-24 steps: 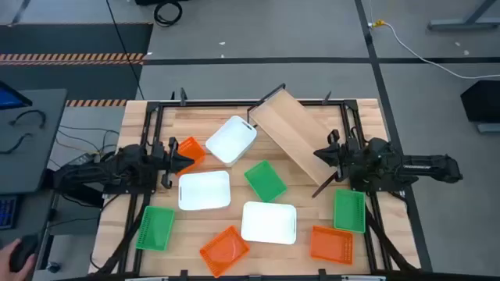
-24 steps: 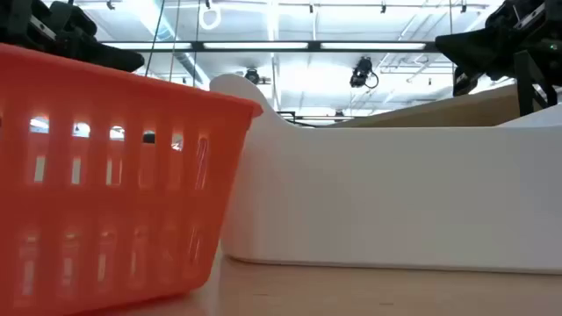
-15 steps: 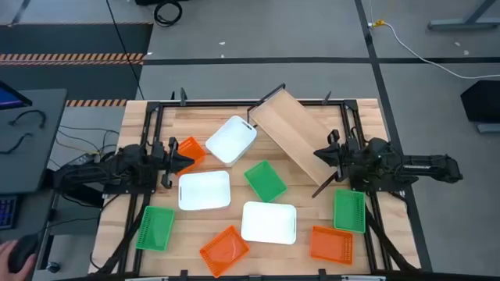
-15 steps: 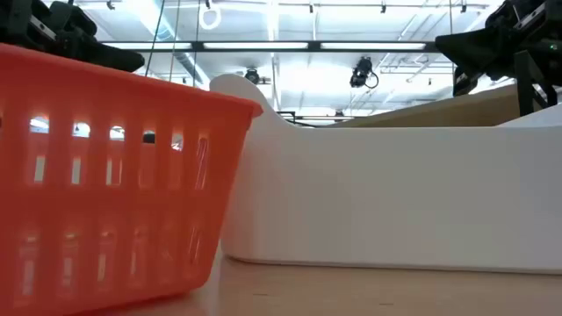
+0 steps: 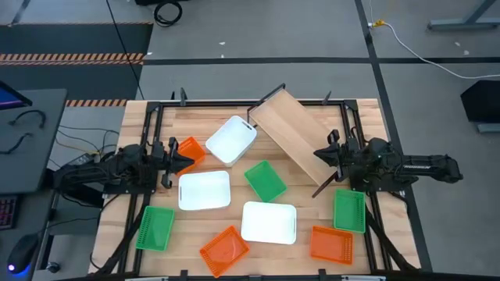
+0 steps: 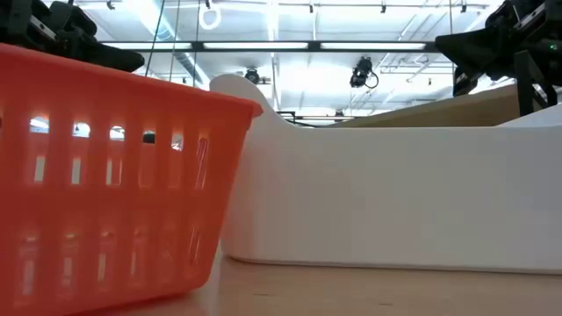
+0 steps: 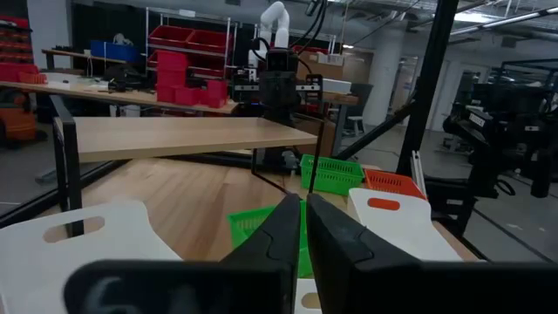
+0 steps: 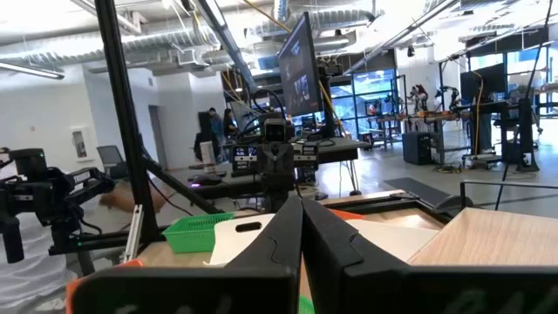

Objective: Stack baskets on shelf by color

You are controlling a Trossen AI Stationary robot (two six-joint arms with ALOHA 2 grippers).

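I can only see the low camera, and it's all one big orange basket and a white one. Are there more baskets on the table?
Observer: Yes. From above there are nine: three white, three green, three orange. The orange basket filling your view sits at the table's near edge, beside a white basket.
Operator: Is anything on the shelf yet?
Observer: No. The shelf is bare, lying slanted across the far part of the table.
Operator: Where are the robot's hands?
Observer: The left gripper hovers by another orange basket on the left side, fingers shut, holding nothing.
Operator: And the other one?
Observer: The right gripper is shut too, next to the shelf's right end.
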